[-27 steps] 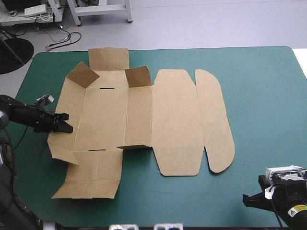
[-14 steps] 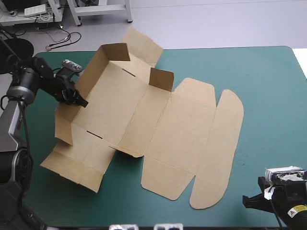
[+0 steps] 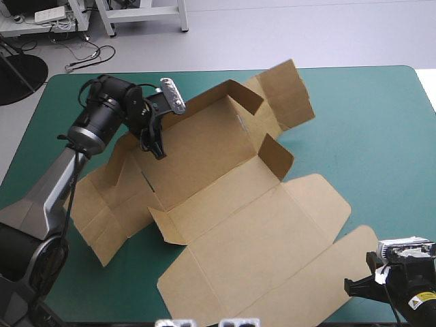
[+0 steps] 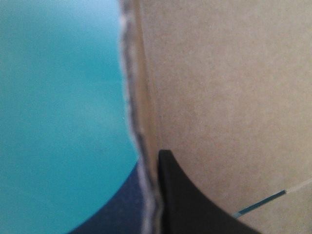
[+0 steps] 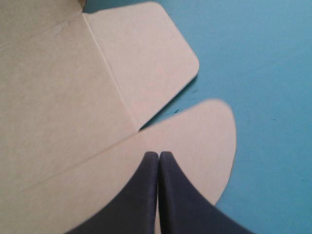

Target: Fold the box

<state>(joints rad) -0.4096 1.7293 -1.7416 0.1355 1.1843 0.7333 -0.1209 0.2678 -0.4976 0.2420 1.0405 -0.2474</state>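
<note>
The brown box (image 3: 231,204) lies opened out and turned askew on the teal-green cover (image 3: 368,122). Some walls and flaps stand raised at its far end, and its lid panels reach toward the near right corner. My left gripper (image 3: 157,146) is at the box's far left wall. In the left wrist view, that gripper (image 4: 153,195) is shut on the board's edge (image 4: 141,122), one black finger on each face. My right gripper (image 3: 355,286) waits at the near right, shut and holding nothing. Seen from its own wrist, the right gripper (image 5: 158,158) hovers over the lid's rounded flap (image 5: 195,131).
Bare teal-green cover (image 3: 381,157) shows along the right side and at the far right. More bare cover (image 3: 61,116) lies at the far left. The box's lid end reaches almost to the table's near edge.
My left gripper has swung from the table's left side toward the far middle, still holding the wall. The whole box turned clockwise with it, its lid end moving toward the near right. The right gripper stayed put.
</note>
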